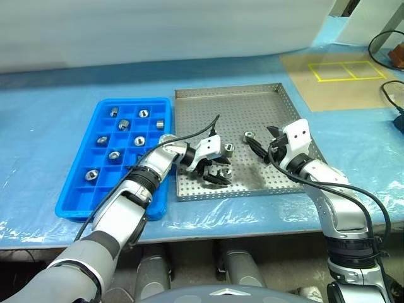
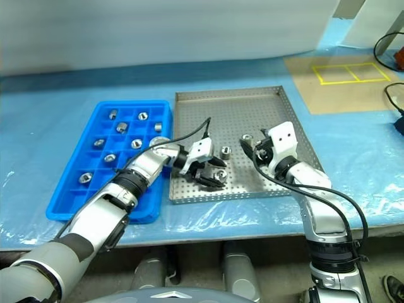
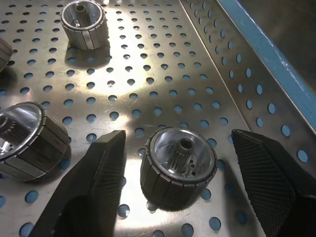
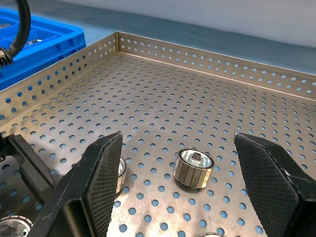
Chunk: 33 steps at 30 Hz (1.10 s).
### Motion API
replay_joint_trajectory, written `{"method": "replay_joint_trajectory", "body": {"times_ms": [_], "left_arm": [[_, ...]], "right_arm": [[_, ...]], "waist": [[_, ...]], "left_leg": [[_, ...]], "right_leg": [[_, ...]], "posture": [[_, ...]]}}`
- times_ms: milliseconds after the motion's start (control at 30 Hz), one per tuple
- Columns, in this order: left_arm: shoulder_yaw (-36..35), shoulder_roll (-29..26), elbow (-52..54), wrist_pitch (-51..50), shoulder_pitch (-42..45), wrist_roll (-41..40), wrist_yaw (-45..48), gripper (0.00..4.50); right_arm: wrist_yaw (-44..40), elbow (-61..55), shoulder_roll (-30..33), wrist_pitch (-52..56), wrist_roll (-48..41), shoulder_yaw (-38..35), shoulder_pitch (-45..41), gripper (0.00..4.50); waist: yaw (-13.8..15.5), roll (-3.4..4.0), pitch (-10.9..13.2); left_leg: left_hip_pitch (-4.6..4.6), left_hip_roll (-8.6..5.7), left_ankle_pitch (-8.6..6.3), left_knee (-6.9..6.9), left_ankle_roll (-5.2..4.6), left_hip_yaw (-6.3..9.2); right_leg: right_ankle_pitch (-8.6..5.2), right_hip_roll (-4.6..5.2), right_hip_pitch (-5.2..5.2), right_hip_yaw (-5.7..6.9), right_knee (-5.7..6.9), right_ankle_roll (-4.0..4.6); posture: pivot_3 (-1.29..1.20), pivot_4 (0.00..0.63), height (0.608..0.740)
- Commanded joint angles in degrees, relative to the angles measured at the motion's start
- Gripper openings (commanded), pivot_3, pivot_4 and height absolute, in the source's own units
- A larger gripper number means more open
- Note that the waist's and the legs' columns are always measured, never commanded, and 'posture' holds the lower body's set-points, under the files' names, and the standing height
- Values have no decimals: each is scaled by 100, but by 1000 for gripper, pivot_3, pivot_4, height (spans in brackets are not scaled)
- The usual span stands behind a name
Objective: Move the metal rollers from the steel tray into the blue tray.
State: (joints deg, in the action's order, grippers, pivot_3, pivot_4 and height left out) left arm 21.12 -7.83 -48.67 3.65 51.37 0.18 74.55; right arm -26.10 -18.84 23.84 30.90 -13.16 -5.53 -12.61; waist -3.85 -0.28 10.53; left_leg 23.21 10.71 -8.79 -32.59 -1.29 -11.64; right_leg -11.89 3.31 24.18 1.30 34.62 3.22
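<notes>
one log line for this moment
left end effector: open, straddling roller on steel tray | right end effector: open, empty | blue tray: holds rollers

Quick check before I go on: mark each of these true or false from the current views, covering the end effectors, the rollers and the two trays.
1. The left end effector is open with a metal roller standing between its fingers. True.
2. The right end effector is clamped on a roller. False: it is open and holds nothing.
3. The blue tray holds no rollers yet. False: several sit in its compartments.
4. The steel tray lies to the right of the blue tray. True.
5. Rollers remain on the steel tray. True.
</notes>
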Motion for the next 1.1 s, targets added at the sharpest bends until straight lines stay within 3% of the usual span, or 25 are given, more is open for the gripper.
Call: {"method": "replay_joint_trajectory", "body": {"times_ms": [33, 200, 300, 433, 500, 767, 933, 1100], "left_arm": [[82, 70, -52, 225, -61, 142, 17, 3619], [111, 154, -426, 323, -125, 390, -320, 3619], [93, 146, -557, 599, -151, 475, -522, 3038], [30, 136, -584, 621, -111, 494, -706, 1742], [4, 35, -284, 615, -179, 340, -348, 1738], [-623, -63, 205, 531, 113, 220, -1680, 1738], [-1292, -771, 2398, -689, -453, -601, -1428, 1738], [-1657, -1722, 4306, -1644, -1782, -1113, -1297, 1738]], "right_arm": [[14, -246, 59, -14, -67, -45, -28, 3704], [26, -197, 57, -28, -38, 14, -56, 3704], [26, -188, 66, -29, -38, 13, -48, 3704], [25, -137, 58, -55, -20, 49, -60, 3704], [26, -84, 40, -71, -7, 85, -101, 3704], [-122, 53, 23, -100, -57, 274, -357, 3704], [-388, 190, 55, -84, -172, 373, -541, 3704], [-924, 665, -61, -217, -222, 830, -1137, 3704]], "waist": [[-10, 0, 0], [-14, 1, -1], [-13, 0, -1], [-13, 0, -3], [-16, 0, -3], [-5, 1, -2], [12, 0, 0], [25, 13, -3]], "left_leg": [[0, 0, 0, -2, 0, 0], [-7, 1, -3, -11, -4, 3], [-12, 0, -8, -22, -10, 3], [-13, 1, -11, -33, -16, 5], [-14, 1, -11, -33, -16, 5], [-5, 1, -12, -32, -17, 6], [5, 6, -11, -18, -16, 5], [-14, 7, -10, 7, -9, -1]], "right_leg": [[0, 0, -1, 0, 0, 0], [0, 0, -13, 2, 1, -1], [-1, 3, -24, 3, 0, -3], [-6, 3, -30, 3, 0, -16], [-6, 3, -31, 3, 0, -16], [1, 4, -24, 5, 1, -6], [2, 3, -6, 8, 3, -2], [-4, 1, -5, 5, 2, 6]], "posture": [[-531, 150, 740], [-528, 150, 740], [-523, 150, 740], [-513, 150, 740], [-508, 150, 740], [-448, 150, 740], [-348, 150, 740], [-236, 150, 740]]}}
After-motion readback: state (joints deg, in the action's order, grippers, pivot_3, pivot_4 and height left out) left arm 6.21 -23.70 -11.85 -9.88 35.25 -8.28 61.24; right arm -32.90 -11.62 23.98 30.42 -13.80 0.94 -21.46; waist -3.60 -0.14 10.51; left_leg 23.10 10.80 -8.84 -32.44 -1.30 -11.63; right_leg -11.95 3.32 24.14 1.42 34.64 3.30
